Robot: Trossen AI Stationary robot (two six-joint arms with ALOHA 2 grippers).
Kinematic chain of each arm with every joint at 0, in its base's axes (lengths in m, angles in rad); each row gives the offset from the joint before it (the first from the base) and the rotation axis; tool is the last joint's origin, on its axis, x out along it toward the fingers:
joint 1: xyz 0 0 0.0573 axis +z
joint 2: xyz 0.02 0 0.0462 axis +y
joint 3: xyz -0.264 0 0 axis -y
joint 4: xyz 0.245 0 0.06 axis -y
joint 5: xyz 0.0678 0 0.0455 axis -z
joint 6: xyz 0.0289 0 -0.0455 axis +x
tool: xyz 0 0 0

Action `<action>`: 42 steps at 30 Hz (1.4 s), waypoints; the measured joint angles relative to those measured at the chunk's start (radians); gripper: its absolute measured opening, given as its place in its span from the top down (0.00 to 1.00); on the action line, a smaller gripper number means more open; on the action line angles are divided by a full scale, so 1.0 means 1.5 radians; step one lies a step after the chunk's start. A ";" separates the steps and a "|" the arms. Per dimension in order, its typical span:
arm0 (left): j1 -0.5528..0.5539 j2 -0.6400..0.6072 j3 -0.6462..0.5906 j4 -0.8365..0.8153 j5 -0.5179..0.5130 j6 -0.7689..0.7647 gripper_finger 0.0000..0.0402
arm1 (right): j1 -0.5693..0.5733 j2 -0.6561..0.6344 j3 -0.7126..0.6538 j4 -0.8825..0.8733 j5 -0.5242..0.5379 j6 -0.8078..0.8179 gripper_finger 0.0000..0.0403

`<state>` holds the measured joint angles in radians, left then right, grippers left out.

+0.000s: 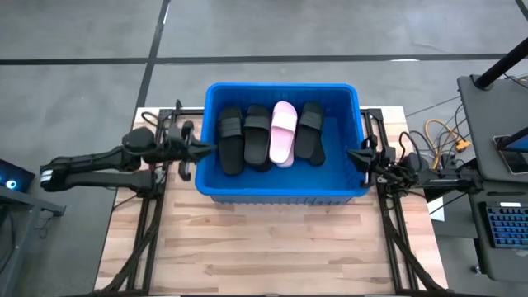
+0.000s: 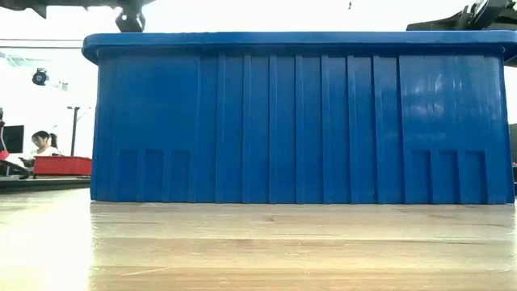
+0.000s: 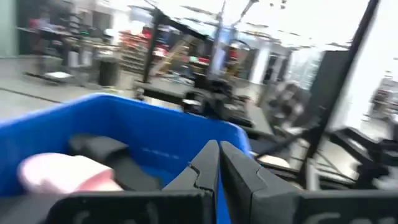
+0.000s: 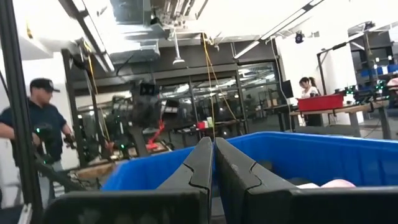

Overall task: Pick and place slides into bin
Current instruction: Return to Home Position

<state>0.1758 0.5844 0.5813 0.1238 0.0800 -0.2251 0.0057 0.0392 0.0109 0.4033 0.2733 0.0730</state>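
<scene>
Closed tight and empty, the left gripper [image 1: 205, 149] and right gripper [image 1: 351, 153] flanked the blue bin [image 1: 280, 87], since three black slides [image 1: 230, 140] and the pink slide [image 1: 283, 132] already lay inside.

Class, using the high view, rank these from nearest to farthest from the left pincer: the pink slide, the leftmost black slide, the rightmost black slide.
1. Leftmost black slide: at the left end of the blue bin, just beyond the left pincer.
2. Pink slide: about the bin's middle.
3. Rightmost black slide: just right of the pink one, on the bin's right side.
</scene>
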 joint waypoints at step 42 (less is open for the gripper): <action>-0.055 -0.359 -0.365 0.125 0.003 0.172 1.00 | 0.001 0.096 0.026 -0.026 -0.083 0.037 0.98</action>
<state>0.0933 0.0454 0.0343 0.3113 0.0852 0.0330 0.0074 0.1833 0.0502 0.3646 0.1487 0.1290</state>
